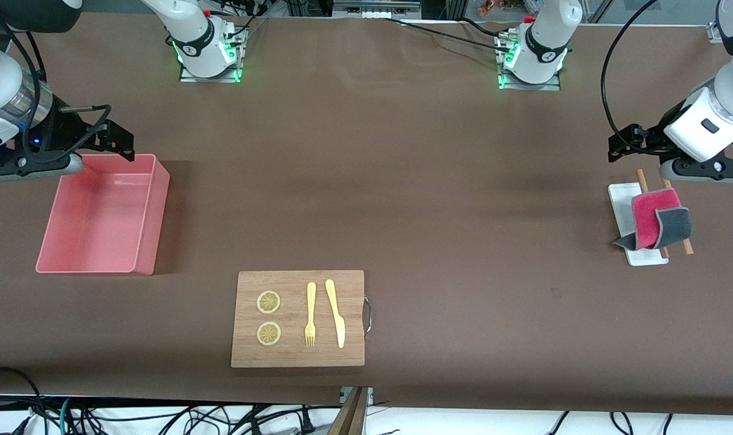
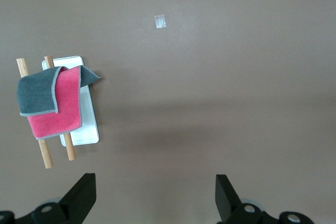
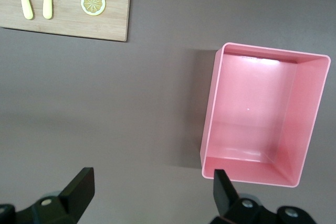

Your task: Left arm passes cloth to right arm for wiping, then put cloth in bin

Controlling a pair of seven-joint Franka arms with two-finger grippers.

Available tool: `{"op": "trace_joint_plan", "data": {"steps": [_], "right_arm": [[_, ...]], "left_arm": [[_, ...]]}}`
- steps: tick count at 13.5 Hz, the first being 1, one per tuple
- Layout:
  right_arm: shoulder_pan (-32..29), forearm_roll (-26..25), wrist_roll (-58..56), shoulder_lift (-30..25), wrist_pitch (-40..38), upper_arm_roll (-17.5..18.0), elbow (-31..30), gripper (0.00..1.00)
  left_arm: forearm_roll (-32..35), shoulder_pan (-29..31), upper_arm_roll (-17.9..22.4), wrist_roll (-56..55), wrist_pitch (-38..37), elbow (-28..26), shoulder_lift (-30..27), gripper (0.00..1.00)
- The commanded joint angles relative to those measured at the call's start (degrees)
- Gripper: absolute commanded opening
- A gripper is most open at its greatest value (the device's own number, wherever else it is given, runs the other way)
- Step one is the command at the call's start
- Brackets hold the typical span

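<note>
left gripper (image 2: 152, 203): jaws apart, empty, up over bare table near the cloth
right gripper (image 3: 149, 200): jaws apart, empty, over bin (image 1: 155, 199) edge
cloth (image 1: 659, 220): draped on two wooden sticks (image 1: 643, 181) over white tray (image 1: 621, 208), left arm's end

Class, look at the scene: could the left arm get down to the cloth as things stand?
Probably yes: the left gripper hangs open beside the cloth, which lies draped over two wooden sticks with nothing covering it.

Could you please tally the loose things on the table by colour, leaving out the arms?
Pink: 1, the bin
Pink and grey: 1, the cloth
White: 1, the tray
Wood: 3, the board and two sticks
Yellow: 4, fork, knife, two lemon slices
Total: 10
</note>
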Motion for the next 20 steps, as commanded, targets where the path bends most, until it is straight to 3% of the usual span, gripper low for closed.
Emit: {"op": "trace_joint_plan", "data": {"steps": [1, 14, 20], "right_arm": [[-0.1, -1.0, -0.6, 0.3, -0.9, 0.1, 1.1, 1.00], [-0.1, -1.0, -0.6, 0.3, -0.8, 0.1, 1.1, 1.00], [-0.1, -1.0, -0.6, 0.3, -0.8, 0.1, 1.1, 1.00]], "left_arm": [[1.1, 0.1, -0.3, -0.1, -1.4, 1.6, 0.2, 1.00], [1.2, -0.2, -0.4, 0.0, -2.9, 2.6, 1.8, 1.00], [4.7, -0.3, -4.1, 5.8, -9.0, 2.3, 1.8, 1.00]]}}
